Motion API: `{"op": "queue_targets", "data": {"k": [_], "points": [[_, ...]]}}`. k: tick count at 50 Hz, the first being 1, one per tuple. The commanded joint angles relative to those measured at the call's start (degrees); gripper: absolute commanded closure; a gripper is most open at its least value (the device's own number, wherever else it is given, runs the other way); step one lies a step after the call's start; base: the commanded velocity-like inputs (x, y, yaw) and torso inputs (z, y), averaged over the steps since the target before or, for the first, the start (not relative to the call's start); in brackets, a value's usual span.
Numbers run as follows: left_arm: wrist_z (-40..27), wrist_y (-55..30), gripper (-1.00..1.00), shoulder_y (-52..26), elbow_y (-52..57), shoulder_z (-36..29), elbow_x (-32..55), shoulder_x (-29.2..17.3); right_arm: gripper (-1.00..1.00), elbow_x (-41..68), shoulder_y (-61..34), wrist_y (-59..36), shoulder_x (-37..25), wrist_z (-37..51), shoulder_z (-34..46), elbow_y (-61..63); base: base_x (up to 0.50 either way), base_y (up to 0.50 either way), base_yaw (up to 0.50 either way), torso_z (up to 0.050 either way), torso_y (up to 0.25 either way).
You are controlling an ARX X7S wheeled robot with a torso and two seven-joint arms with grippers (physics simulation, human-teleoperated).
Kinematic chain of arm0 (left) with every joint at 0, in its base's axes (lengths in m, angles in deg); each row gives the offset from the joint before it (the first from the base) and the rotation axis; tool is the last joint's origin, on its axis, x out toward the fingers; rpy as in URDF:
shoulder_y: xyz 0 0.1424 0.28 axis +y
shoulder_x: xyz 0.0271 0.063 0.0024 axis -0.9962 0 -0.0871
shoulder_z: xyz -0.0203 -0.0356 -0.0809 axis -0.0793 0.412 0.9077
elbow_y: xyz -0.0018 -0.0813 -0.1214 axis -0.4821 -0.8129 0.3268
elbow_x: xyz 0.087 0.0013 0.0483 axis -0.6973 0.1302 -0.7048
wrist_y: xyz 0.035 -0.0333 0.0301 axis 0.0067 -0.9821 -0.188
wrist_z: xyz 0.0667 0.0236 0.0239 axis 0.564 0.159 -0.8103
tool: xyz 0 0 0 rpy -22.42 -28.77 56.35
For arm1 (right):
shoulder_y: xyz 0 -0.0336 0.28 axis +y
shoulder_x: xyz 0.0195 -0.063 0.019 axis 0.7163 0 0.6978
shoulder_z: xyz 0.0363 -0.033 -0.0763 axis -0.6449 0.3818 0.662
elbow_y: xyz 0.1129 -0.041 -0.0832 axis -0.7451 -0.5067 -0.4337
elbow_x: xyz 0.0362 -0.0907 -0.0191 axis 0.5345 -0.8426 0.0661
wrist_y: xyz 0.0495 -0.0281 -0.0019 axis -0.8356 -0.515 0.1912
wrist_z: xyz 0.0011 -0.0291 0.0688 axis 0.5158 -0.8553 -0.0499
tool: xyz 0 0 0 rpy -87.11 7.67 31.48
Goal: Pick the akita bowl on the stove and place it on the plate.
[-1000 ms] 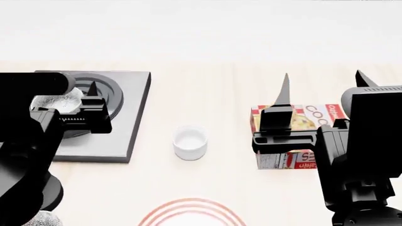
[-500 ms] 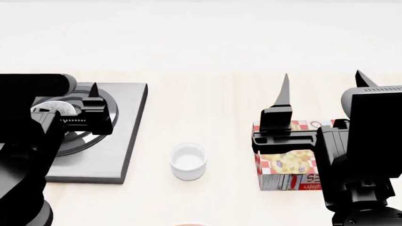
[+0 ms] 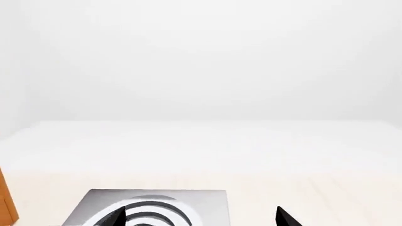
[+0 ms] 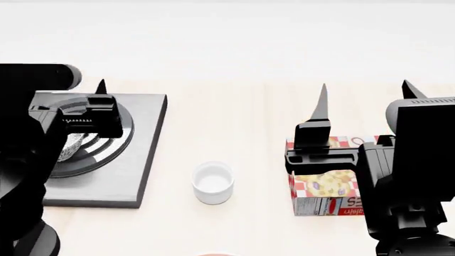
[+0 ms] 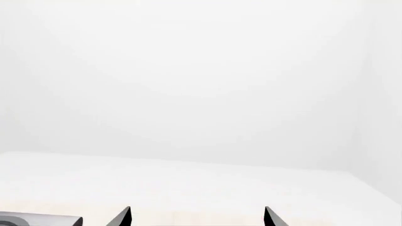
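The stove (image 4: 138,160) lies at the table's left, and its ring burner also fills the near part of the left wrist view as stove (image 3: 188,202). On the burner a speckled patch of the akita bowl (image 4: 71,148) shows, mostly hidden under my left arm. My left gripper (image 3: 199,221) hangs above it, open and empty, with one fingertip (image 4: 101,85) over the stove's far part. My right gripper (image 4: 364,92) is open and empty above a printed box. Only a red sliver of the plate (image 4: 213,255) shows at the near edge.
A plain white cup (image 4: 212,183) stands between the stove and a red and yellow printed box (image 4: 323,189), which sits under my right arm. An orange-brown object (image 3: 6,200) is at the left wrist view's edge. A stove corner (image 5: 37,220) shows in the right wrist view.
The head view shifted toward the far side, so the plate slid almost out of frame. My left gripper moved toward the stove's far edge, uncovering the bowl's near side. The right arm stayed still.
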Motion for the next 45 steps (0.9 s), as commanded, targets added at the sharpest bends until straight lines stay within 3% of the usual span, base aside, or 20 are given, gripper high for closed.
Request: {"op": "queue_targets", "data": {"k": [1,10,20,29,33,45], "points": [[1.2,-1.9,-1.00,-9.8,-5.5,-1.7,-1.8,-2.0,-1.00,0.2,-0.1,0.1,-0.2,0.2,0.2,-0.2,0.00,0.00,0.00,0.000,0.000],[5.0,0.0,-1.00,-15.8,-11.9,-6.9,-5.6,-4.9,-1.00,0.4,0.1,0.3,-0.3,0.3,0.2,-0.2,0.00,0.00,0.00,0.000,0.000],[5.9,1.1,-1.00,-22.5,-19.7,-8.9,-8.3,-5.3,-1.00,0.8,-0.2,-0.3,-0.3,0.8,0.2,0.2,0.00,0.00,0.00,0.000,0.000],[8.9,1.7,-1.00,-28.0,-26.5,-14.4,-11.6,-5.5,-1.00,0.7,0.1,0.6,-0.5,0.7,0.3,-0.4,0.00,0.00,0.00,0.000,0.000],[11.9,1.7,-1.00,-29.4,-26.5,-17.7,-12.7,-6.7,-1.00,0.7,0.2,1.1,-0.5,0.6,0.4,-0.7,0.00,0.00,0.00,0.000,0.000],[16.0,2.5,-1.00,-29.3,-26.3,-17.3,-10.5,-8.2,-1.00,1.3,-0.1,0.2,-0.5,1.1,0.2,-0.1,0.00,0.00,0.00,0.000,0.000]]}}
